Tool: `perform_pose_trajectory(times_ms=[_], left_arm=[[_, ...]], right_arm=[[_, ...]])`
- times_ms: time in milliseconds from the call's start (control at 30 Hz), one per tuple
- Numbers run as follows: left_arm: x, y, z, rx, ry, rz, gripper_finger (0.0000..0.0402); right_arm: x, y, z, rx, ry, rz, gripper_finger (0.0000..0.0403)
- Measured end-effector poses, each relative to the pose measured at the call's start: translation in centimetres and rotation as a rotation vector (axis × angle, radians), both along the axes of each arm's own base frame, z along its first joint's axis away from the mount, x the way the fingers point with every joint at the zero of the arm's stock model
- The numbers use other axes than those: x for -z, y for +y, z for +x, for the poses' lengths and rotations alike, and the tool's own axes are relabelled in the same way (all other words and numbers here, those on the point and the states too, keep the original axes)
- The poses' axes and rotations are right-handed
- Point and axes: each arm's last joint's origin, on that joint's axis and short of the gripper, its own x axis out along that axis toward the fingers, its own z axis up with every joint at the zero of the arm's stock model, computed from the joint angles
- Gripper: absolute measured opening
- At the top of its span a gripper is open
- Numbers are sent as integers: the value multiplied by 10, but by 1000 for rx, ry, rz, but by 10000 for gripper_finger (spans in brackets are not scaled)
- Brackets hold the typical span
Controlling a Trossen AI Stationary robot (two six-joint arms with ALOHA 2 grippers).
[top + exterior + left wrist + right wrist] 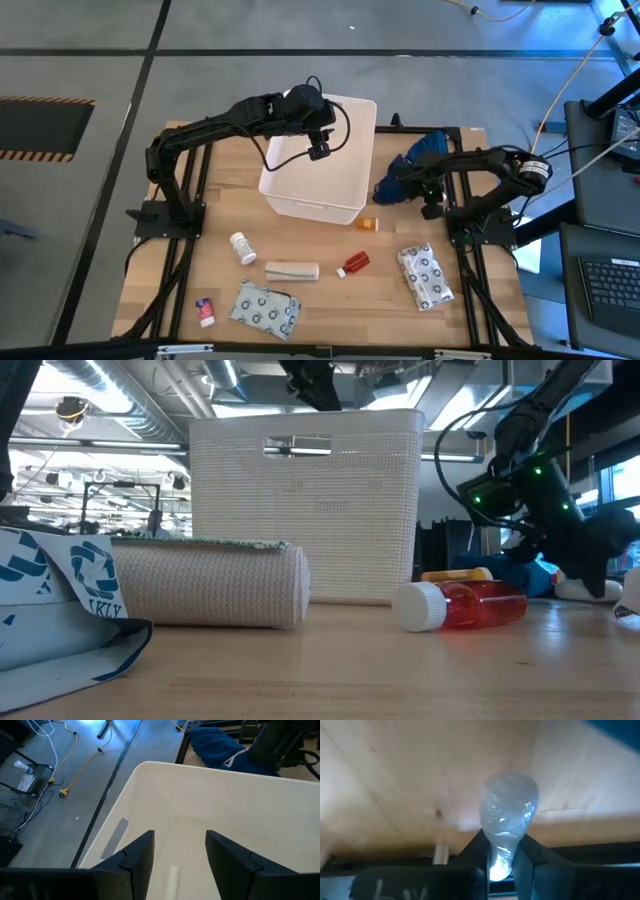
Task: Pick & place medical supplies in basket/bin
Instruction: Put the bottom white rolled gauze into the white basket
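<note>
Clear plastic packet (pixel 509 805) sits pinched in the right gripper (pixel 501 851), near the table (pixel 395 795).

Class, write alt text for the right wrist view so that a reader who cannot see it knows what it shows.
The right gripper has its jaws closed on the narrow end of a small clear plastic-wrapped item, seen close up. Behind it lies the light wooden table, with a sliver of blue at one corner.

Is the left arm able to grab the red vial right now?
Probably not straight away. The left end effector hangs open over the white tub, which stands between it and the red vial; nothing covers the vial itself.
</note>
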Motion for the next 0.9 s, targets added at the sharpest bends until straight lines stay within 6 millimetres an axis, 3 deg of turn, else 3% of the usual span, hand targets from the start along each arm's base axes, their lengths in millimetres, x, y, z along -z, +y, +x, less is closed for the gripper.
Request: perform_pose_trajectory(times_ms=[233, 400, 700, 900], left_arm=[[0, 0, 0, 0, 0, 0, 171], [0, 0, 0, 0, 1, 1, 171], [-4, 0, -16, -94, 135, 134, 171], [-6, -5, -42, -208, 217, 56, 171]], right_arm=[[-31, -8, 14, -2, 1, 1, 58], [-67, -16, 32, 37, -143, 5, 54], [-163, -23, 49, 209, -553, -154, 56], [-229, -23, 49, 314, -816, -264, 57]])
